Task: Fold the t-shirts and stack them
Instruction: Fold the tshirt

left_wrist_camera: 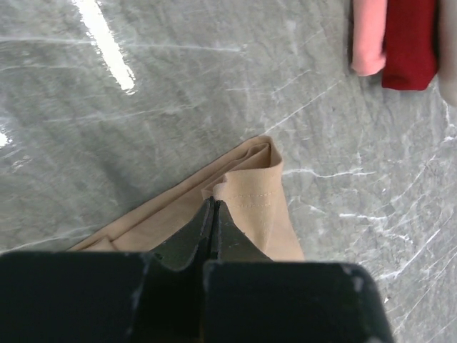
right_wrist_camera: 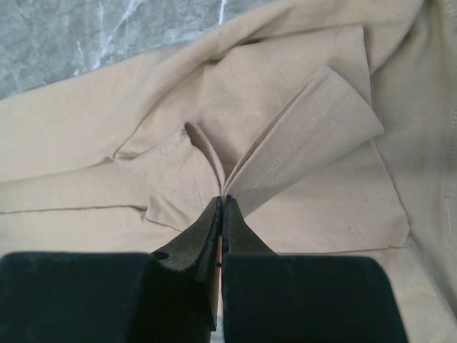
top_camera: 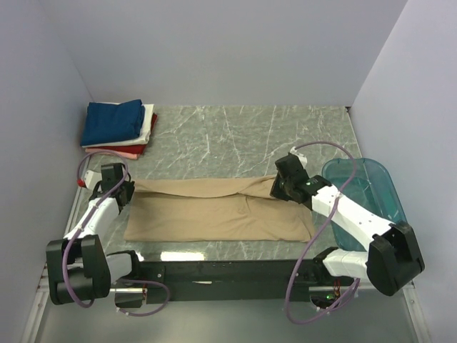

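From above, I see the tan t-shirt (top_camera: 221, 211) lying across the near part of the desk (top_camera: 235, 136), its far edge folded over toward me. My left end effector (top_camera: 129, 187) is at its far left corner and my right end effector (top_camera: 277, 187) is at its far right part. The stack of folded t-shirts (top_camera: 118, 127), navy on top, lies in the far left corner. The teal tub (top_camera: 368, 187) stands at the right edge.

In my left wrist view, the left end effector (left_wrist_camera: 214, 204) is clenched on the doubled corner of the tan t-shirt (left_wrist_camera: 253, 196). The pink t-shirt (left_wrist_camera: 368, 36) and the red t-shirt (left_wrist_camera: 408, 43) are at the top right.

In my right wrist view, the right end effector (right_wrist_camera: 221, 201) is clenched on a raised pleat of the tan t-shirt (right_wrist_camera: 314, 136), beside a stitched hem.
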`<move>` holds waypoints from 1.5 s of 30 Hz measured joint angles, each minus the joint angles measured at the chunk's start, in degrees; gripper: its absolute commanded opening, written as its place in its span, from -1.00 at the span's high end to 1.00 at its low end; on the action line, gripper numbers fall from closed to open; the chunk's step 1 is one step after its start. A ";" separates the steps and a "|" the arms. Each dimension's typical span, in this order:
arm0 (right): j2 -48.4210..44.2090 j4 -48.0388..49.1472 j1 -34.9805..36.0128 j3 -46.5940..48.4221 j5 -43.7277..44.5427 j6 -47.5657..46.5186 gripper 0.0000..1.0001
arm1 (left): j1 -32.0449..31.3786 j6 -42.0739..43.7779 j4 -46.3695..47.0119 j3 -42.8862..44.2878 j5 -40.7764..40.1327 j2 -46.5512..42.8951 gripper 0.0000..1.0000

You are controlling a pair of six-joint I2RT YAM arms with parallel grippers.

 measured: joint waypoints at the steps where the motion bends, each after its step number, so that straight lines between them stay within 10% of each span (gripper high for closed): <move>1: -0.48 -0.02 0.02 0.00 0.04 0.02 1.00 | 0.15 0.00 -0.31 -0.09 0.00 -0.20 0.99; 20: -8.04 -1.16 0.02 -6.10 -0.55 1.33 0.99 | 1.79 -0.63 -1.53 -3.65 0.04 -3.34 0.99; 23: -8.04 -0.55 0.02 -7.78 -1.88 1.44 0.57 | 2.14 -0.90 -1.55 -4.39 0.31 -3.34 0.82; 30: -8.68 0.63 0.02 -9.14 -5.35 1.07 0.06 | 2.89 -0.90 -2.01 -4.59 1.33 -5.42 -0.44; 45: 1.22 2.78 -0.39 -1.40 -2.97 -3.50 0.06 | 2.99 3.28 -3.02 -1.38 6.82 -9.86 -0.48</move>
